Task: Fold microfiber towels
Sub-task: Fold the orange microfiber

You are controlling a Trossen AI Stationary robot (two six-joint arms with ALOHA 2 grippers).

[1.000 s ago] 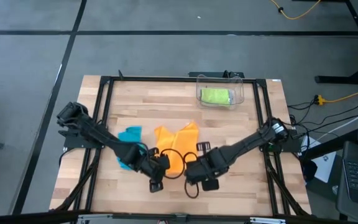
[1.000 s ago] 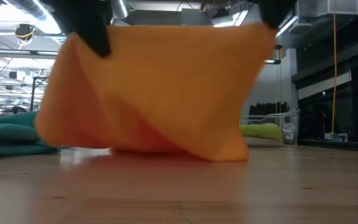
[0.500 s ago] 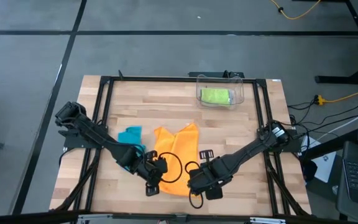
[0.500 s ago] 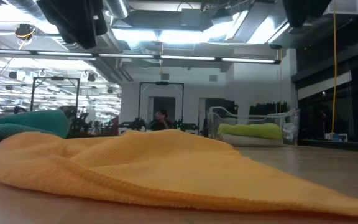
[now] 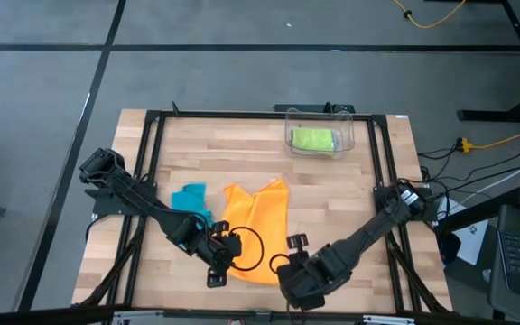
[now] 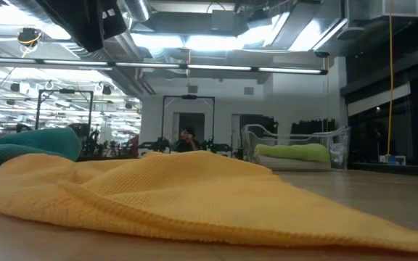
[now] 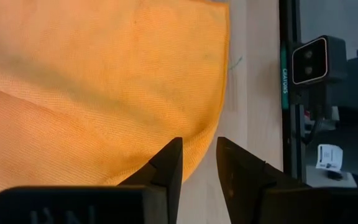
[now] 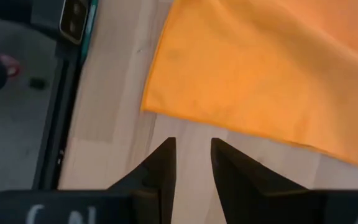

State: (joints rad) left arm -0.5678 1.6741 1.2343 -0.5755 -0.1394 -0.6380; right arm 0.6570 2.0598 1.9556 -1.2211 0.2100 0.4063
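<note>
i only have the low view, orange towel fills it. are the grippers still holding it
Observer: No. The left gripper is open with nothing between its fingers, just past the orange towel's edge.
Operator: and the right one
Observer: The right gripper is open too, over bare wood just off the towel's corner.
Operator: teal towel folded yet
Observer: No, the teal towel lies bunched beside the orange one, toward the left arm.
Operator: where's the green one
Observer: The lime green towel sits folded inside the clear bin at the table's far edge.
</note>
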